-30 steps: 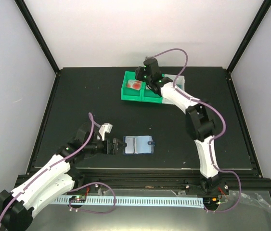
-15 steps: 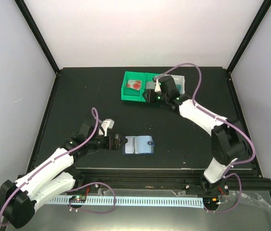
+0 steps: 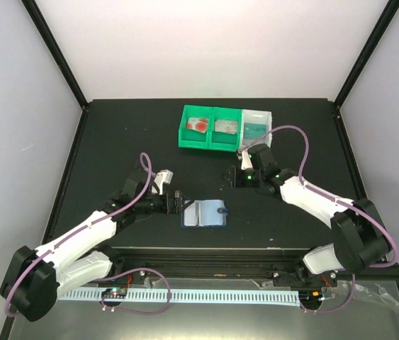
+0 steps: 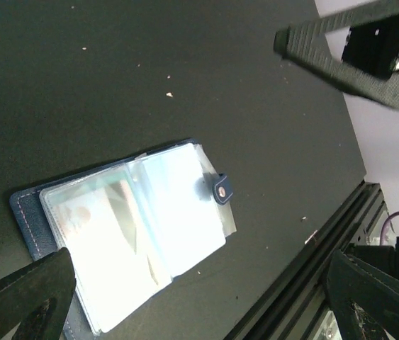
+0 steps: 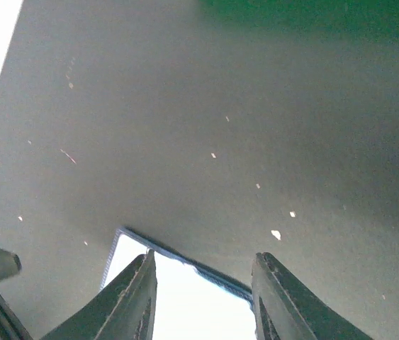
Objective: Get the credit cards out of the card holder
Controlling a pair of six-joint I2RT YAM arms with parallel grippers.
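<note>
The navy card holder (image 3: 206,213) lies open on the black table, pale pockets up, strap with snap to the right. It shows at the lower left of the left wrist view (image 4: 125,227), where faint print shows through its left pocket. My left gripper (image 3: 179,203) is open and empty at the holder's left edge, also seen in its wrist view (image 4: 199,304). My right gripper (image 3: 229,175) is open and empty, hovering behind the holder; its wrist view (image 5: 205,259) shows the holder's edge (image 5: 185,297) between its fingers. The white card with red circles (image 3: 199,125), the greyish card (image 3: 225,127) and the teal card (image 3: 254,129) lie in the trays.
A green two-compartment tray (image 3: 209,141) and a white tray (image 3: 268,117) stand side by side at the back of the table. The table's front edge with a metal rail (image 4: 312,248) runs just in front of the holder.
My right arm has swung from the trays down to just behind the holder. My left gripper has slid right, up to the holder's left edge.
</note>
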